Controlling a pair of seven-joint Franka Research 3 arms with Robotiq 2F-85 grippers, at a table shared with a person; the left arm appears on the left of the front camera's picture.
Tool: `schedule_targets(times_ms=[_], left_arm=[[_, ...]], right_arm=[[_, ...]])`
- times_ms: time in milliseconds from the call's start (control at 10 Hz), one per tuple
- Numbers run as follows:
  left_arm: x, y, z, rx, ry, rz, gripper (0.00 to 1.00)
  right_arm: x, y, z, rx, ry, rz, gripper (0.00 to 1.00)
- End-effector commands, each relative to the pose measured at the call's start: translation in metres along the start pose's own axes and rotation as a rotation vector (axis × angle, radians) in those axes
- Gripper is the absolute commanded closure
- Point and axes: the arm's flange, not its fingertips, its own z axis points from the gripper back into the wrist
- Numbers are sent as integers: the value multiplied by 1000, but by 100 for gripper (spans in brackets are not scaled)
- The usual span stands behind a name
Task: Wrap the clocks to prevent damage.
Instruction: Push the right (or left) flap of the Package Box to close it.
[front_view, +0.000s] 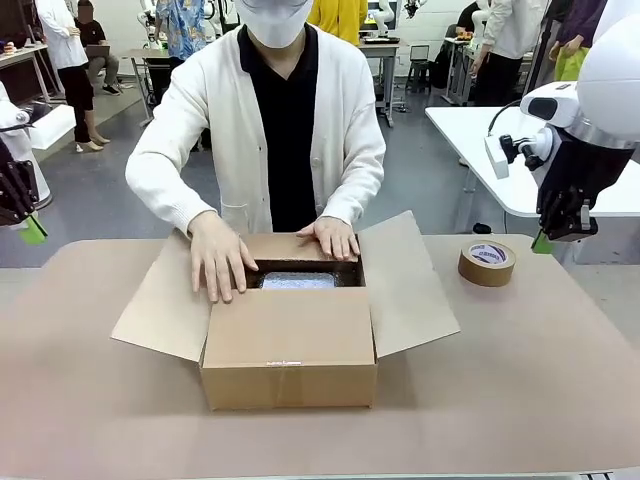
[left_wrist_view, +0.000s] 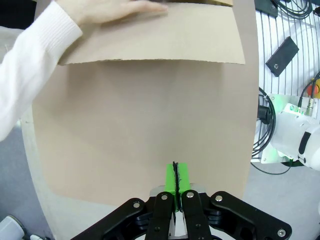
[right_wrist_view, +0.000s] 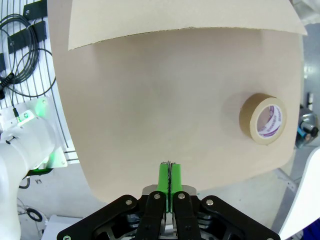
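An open cardboard box (front_view: 290, 345) stands mid-table with its side flaps spread. Through the gap at its far side shows a pale bluish wrapped bundle (front_view: 298, 281); the clocks themselves are hidden. A person across the table presses one hand (front_view: 222, 258) on the box's far flap and the other on the box's left edge. My left gripper (front_view: 30, 228) hangs shut at the far left, off the table's edge, pads together over bare table in the left wrist view (left_wrist_view: 175, 176). My right gripper (front_view: 546, 240) hangs shut at the right, behind the tape; its pads meet in the right wrist view (right_wrist_view: 170, 176).
A roll of brown packing tape (front_view: 487, 263) (right_wrist_view: 263, 119) lies flat at the table's right rear. The brown table (front_view: 520, 380) has free room on both sides of the box. A box flap (left_wrist_view: 150, 40) (right_wrist_view: 180, 17) reaches into each wrist view. White tables and people stand behind.
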Motion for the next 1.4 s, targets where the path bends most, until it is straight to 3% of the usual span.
schedule_targets(times_ms=[0, 1100, 1200, 1300], left_arm=[[-1, 1, 3, -8, 17, 1, 95], [0, 0, 0, 0, 0, 0, 95], [-18, 23, -4, -57, -149, -158, 95], [-34, 42, -14, -49, -301, -193, 95]], right_arm=[[-1, -2, 0, 7, 12, 1, 96], [-1, -2, 0, 7, 12, 1, 96], [-1, -2, 0, 7, 12, 1, 96], [-1, -2, 0, 7, 12, 1, 96]])
